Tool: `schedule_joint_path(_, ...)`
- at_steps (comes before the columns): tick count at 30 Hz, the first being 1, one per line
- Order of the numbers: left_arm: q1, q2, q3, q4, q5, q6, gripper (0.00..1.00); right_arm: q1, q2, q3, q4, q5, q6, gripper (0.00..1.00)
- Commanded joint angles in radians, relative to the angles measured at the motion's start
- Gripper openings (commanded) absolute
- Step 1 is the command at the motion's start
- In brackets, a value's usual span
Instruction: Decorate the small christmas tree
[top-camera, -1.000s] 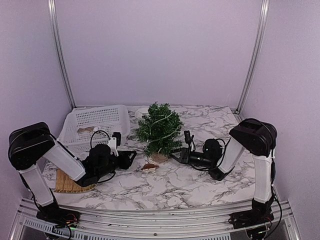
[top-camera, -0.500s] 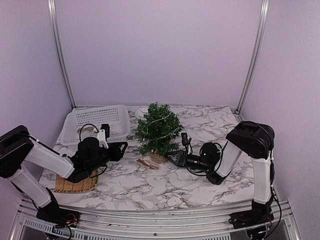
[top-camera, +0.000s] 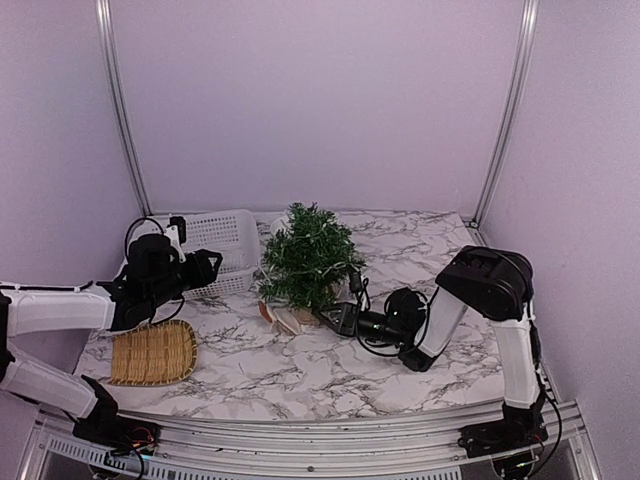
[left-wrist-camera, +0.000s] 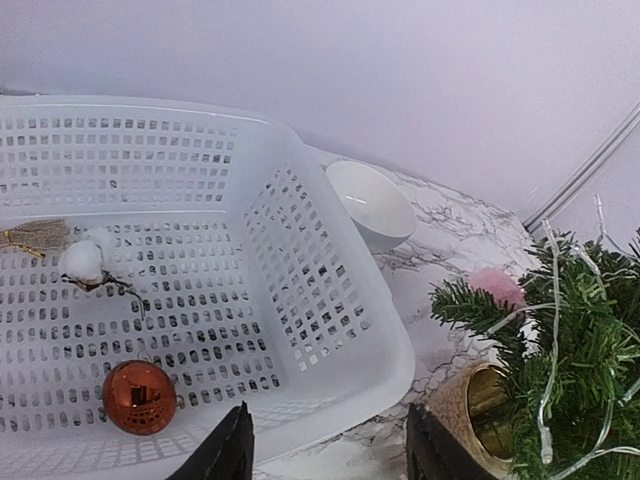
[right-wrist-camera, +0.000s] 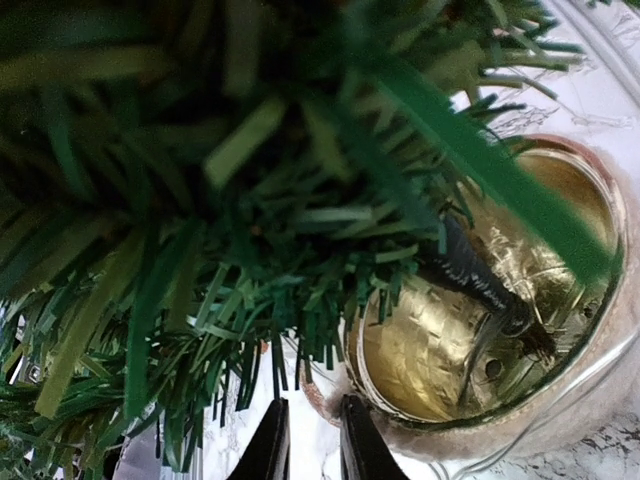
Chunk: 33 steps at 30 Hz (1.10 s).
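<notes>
One small christmas tree (top-camera: 308, 262) — mid-table on the marble top (top-camera: 330, 375), just right of the white basket (left-wrist-camera: 340, 300). Arms: left gripper (left-wrist-camera: 330, 450) spread, holding nothing, above the basket's near rim; right gripper (right-wrist-camera: 310, 440) nearly closed at the tree's pot (right-wrist-camera: 420, 350) — I cannot tell whether it grips.

even light fills my overhead view; shadows on the marble table (top-camera: 300, 375) are faint. my left wrist view is bright and sharp, the white basket (left-wrist-camera: 330, 300) nearly washed out. my right wrist view is dimmer, the small christmas tree (right-wrist-camera: 200, 200) a close green blur, its gold pot (right-wrist-camera: 440, 340) glinting.
</notes>
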<state>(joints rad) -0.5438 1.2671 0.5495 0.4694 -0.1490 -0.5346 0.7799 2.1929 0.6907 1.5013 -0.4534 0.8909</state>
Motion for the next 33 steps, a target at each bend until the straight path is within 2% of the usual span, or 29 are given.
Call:
schedule_joint_path(1, 0.059, -0.018, 0.062, -0.203, 0.056, 0.012, 0.53, 0.024, 0.019, 0.042, 0.055, 0.033, 0.003, 0.17)
schedule_joint_path(6, 0.155, -0.004, 0.182, -0.435, 0.060, 0.040, 0.56, 0.029, -0.033, -0.017, 0.056, 0.045, -0.021, 0.19)
schedule_joint_path(11, 0.219, 0.026, 0.297, -0.601, 0.076, 0.080, 0.61, 0.032, -0.139, -0.120, 0.009, 0.076, -0.071, 0.20)
schedule_joint_path(16, 0.266, 0.149, 0.429, -0.732, 0.140, 0.114, 0.62, 0.031, -0.212, -0.218, -0.001, 0.110, -0.092, 0.22)
schedule_joint_path(22, 0.272, 0.335, 0.594, -0.900, 0.202, 0.172, 0.62, 0.032, -0.324, -0.323, -0.043, 0.146, -0.138, 0.22)
schedule_joint_path(28, 0.276, 0.488, 0.699, -1.002, 0.249, 0.214, 0.62, 0.032, -0.480, -0.383, -0.178, 0.182, -0.241, 0.23)
schedule_joint_path(33, 0.277, 0.579, 0.727, -1.028, 0.250, 0.220, 0.62, 0.031, -0.638, -0.370, -0.379, 0.211, -0.335, 0.24)
